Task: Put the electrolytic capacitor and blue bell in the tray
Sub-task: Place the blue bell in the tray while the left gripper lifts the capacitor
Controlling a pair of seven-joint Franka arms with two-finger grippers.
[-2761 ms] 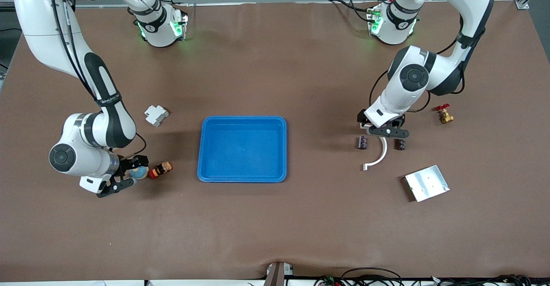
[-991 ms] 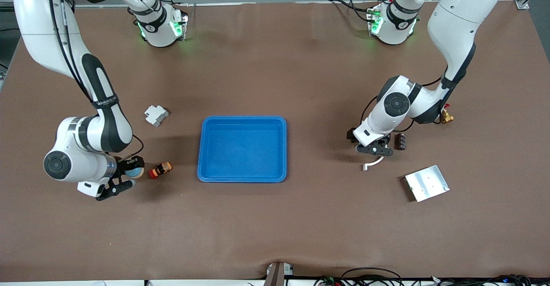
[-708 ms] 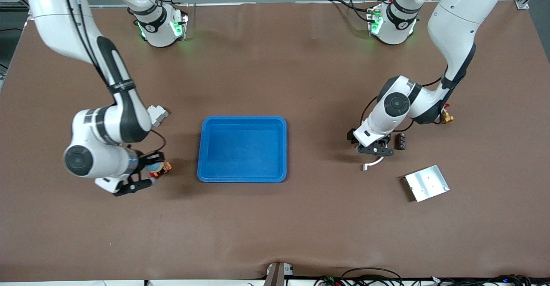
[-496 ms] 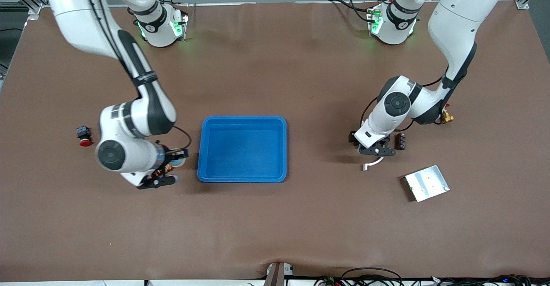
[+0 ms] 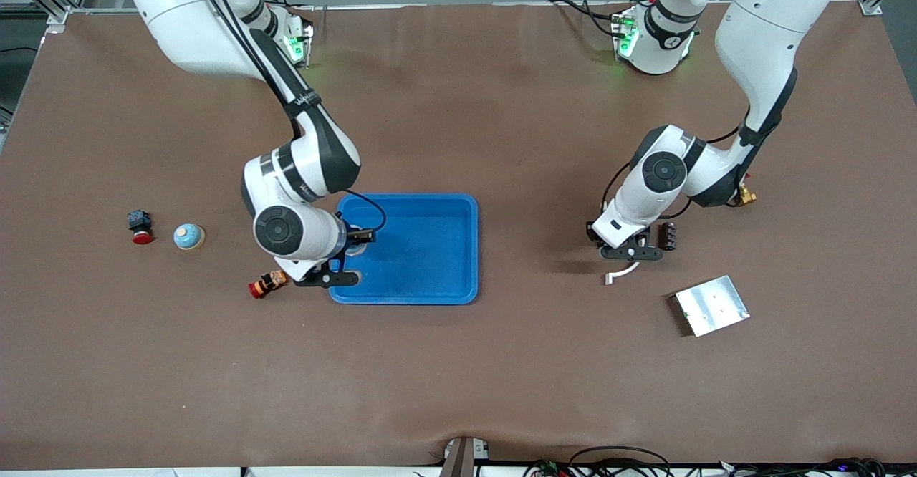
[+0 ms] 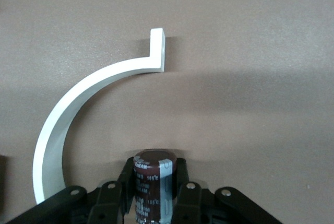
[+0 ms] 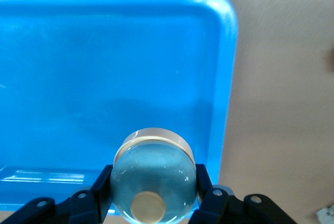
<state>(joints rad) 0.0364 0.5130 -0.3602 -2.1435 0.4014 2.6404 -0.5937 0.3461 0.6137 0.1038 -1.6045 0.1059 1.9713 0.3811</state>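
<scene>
Front view: nothing sits in the blue tray (image 5: 405, 198) yet, so we count both placements as pending, though both grasps look done.

- The right gripper (image 5: 349, 255) hangs over the tray's edge at the right arm's end, pinching a blue bell (image 7: 154, 179) by its sides.
- That bell is round with no real long axis. Its dome and top button face up at the wrist camera and its base faces down over the tray floor.
- What remains for it, we judge, is to lower and release.
- A second blue bell (image 5: 189, 236) stands on the table beside a red push button (image 5: 140, 226), well apart from the tray.
- The left gripper (image 5: 629, 249) is low at the table toward the left arm's end, clamped on an electrolytic capacitor (image 6: 152, 182).
- The capacitor's long axis seems to lie level, across the way the fingers point, dark end cap toward the white curved bracket (image 6: 78, 98). The view is tight, so we cannot say whether it is lifted.
- It has yet to be carried to the tray.
- A spare capacitor (image 5: 668, 236) lies just beside that gripper.
</scene>
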